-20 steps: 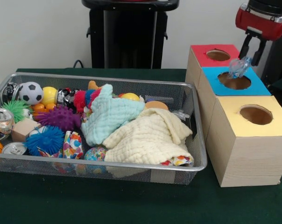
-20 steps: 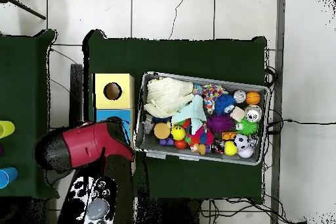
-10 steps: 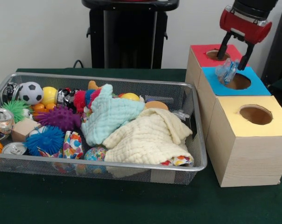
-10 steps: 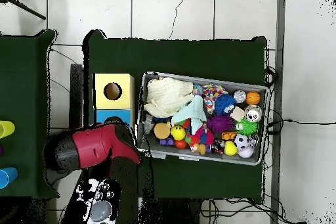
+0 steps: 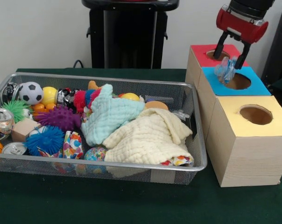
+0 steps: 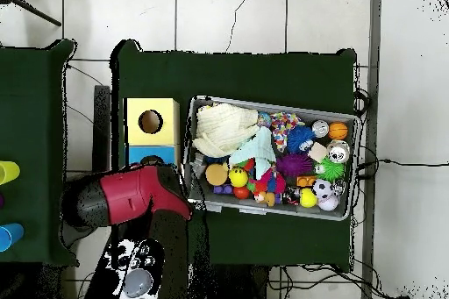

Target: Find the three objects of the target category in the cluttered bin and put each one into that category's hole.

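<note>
My gripper (image 5: 229, 62) hangs over the top of the blue box (image 5: 255, 87), to the left of its hole and next to the red box (image 5: 199, 50). Its fingers are shut on a crushed clear water bottle with a blue label (image 5: 224, 72), which hangs just above the blue top. The wire-mesh bin (image 5: 108, 77) stands to the left, full of toys and cloths. No other bottle shows plainly in it. In the overhead view the red arm (image 6: 131, 195) hides the gripper and the bottle, beside the bin (image 6: 263, 110).
A yellow box with a hole (image 5: 271, 126) stands nearest the camera. In the bin lie a cream cloth (image 5: 145, 137), a pale green cloth (image 5: 110, 114), spiky balls (image 5: 61, 117), silver cans (image 5: 1, 120) and a small football (image 5: 30, 92). The black pedestal (image 5: 127, 32) stands behind.
The gripper has carried the bottle left from over the blue box's hole to the hole's left rim. The bin's contents have not moved.
</note>
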`<move>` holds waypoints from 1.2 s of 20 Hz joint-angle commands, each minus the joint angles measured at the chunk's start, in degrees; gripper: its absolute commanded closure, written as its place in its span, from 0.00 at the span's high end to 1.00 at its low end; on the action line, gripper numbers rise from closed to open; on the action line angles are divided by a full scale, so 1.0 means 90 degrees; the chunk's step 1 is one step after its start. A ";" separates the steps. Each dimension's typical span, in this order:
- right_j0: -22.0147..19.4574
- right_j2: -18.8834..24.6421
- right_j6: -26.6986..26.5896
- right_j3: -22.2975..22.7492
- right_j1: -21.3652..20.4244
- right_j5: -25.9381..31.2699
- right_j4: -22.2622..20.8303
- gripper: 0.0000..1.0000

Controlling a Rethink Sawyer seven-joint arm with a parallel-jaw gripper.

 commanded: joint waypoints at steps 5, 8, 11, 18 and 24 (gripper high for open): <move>-0.0811 0.0999 -0.0345 0.0050 -0.0377 0.0810 0.0730 1.00; -0.1048 0.1281 -0.0515 0.0040 -0.0391 0.0746 0.0882 1.00; -0.1148 0.1480 -0.0452 0.0100 -0.0508 0.0536 0.1053 1.00; -0.1266 0.1194 -0.0819 -0.0537 -0.0850 0.1786 0.0498 1.00; -0.1402 0.0769 -0.1767 -0.1337 -0.0850 0.2291 -0.1057 1.00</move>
